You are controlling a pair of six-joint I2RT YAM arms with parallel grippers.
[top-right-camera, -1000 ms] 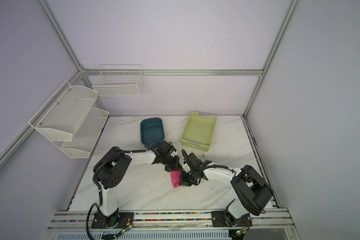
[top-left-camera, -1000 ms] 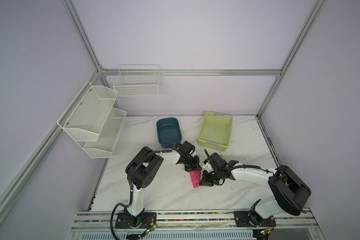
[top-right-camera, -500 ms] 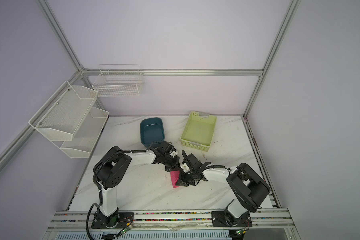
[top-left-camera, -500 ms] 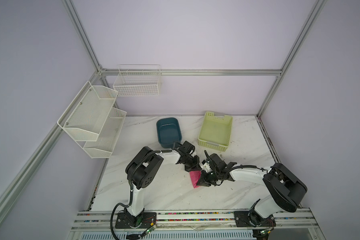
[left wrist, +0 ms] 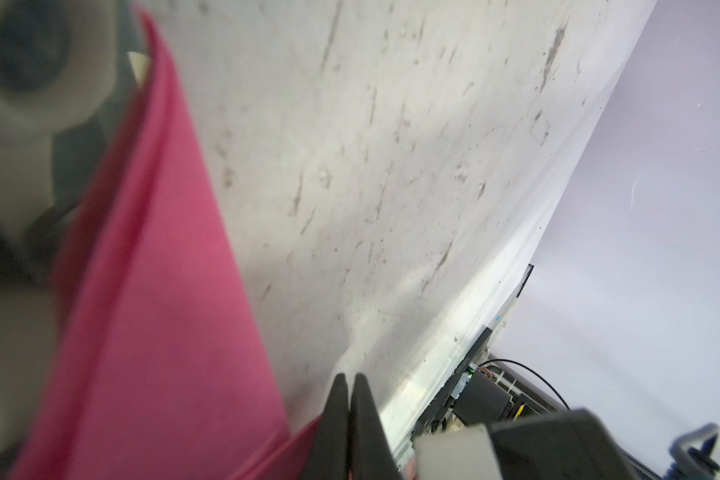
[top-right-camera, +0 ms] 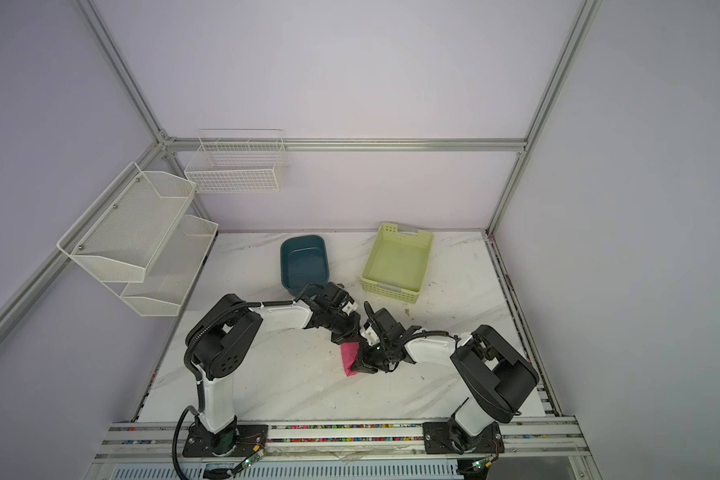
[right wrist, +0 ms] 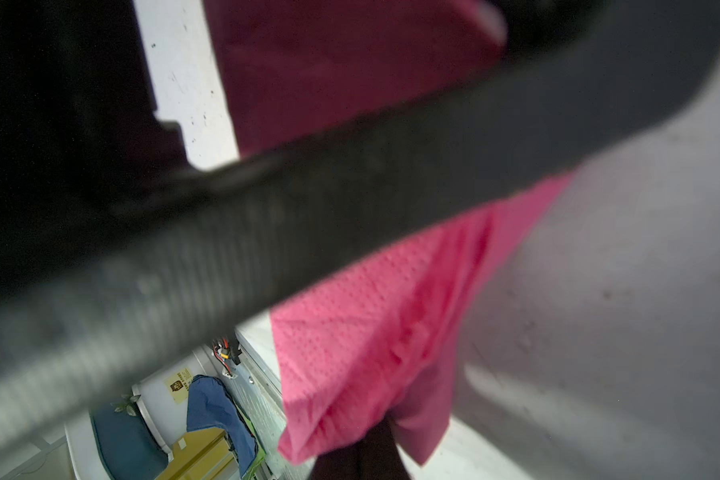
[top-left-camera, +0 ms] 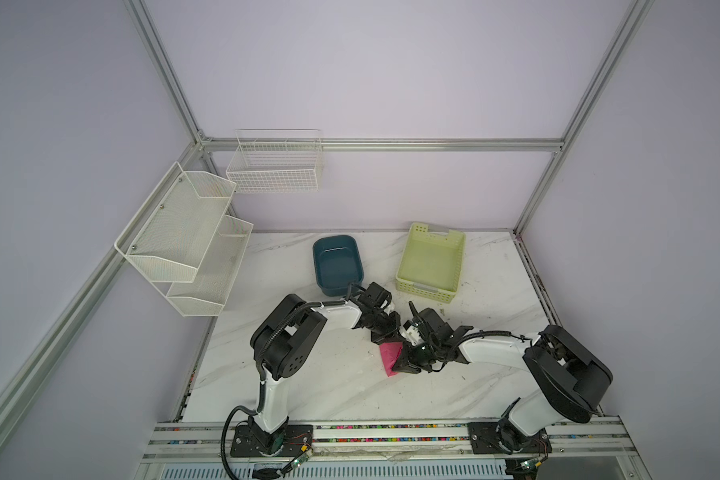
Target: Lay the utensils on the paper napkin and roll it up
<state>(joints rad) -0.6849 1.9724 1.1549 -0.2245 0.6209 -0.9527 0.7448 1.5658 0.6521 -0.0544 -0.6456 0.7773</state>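
Observation:
The paper napkin is a folded pink strip at mid-table, held between both arms. My left gripper is at its far end, jaws shut, with pink paper caught low between the fingers. My right gripper is at its near end, shut on bunched folds of the paper napkin. In the left wrist view the paper napkin runs as a long fold along the marble. The utensils are hidden in every view.
A teal tub and a pale green basket stand just behind the arms. White wire racks hang on the left wall and a wire basket on the back wall. The table's front rail lies near.
The right arm has swung left, its elbow coming closer to the napkin, and its jaws have closed slightly. The left arm has stayed in place.

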